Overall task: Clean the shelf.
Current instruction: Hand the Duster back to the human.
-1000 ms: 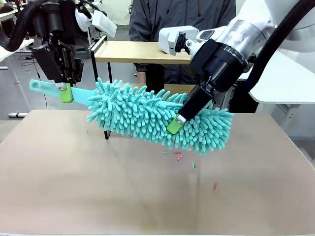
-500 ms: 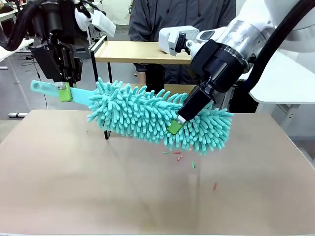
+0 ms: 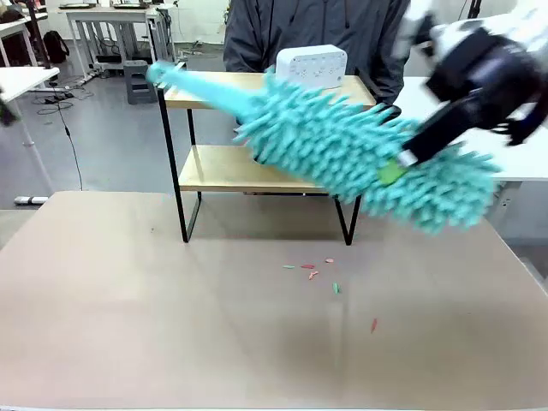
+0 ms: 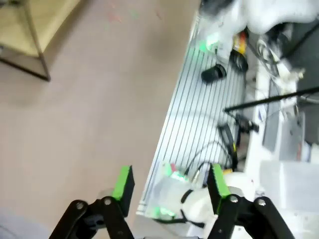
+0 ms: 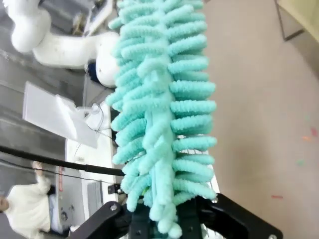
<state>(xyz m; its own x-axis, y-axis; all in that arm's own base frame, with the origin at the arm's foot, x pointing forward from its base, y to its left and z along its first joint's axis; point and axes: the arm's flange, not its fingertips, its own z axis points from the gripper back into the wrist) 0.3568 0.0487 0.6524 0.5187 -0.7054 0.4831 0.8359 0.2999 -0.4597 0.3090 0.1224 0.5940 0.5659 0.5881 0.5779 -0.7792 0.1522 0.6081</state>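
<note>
- The right gripper (image 3: 396, 168) has its jaws clamped on the fluffy teal duster (image 3: 360, 154), held in the air; the duster's handle runs up and away from the jaws.
- The shelf (image 3: 257, 171) stands on the table (image 3: 128, 325) just behind the duster.
- The left gripper (image 4: 169, 186) has its jaws spread with nothing between them, above the table edge.
- Small scraps (image 3: 310, 271) lie on the table below the right jaws.

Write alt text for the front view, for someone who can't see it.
The right hand holds a fluffy teal duster by its head, raised in front of the shelf, handle pointing up left. A white box sits on the top board, a person stands behind, and small scraps lie on the table.
</note>
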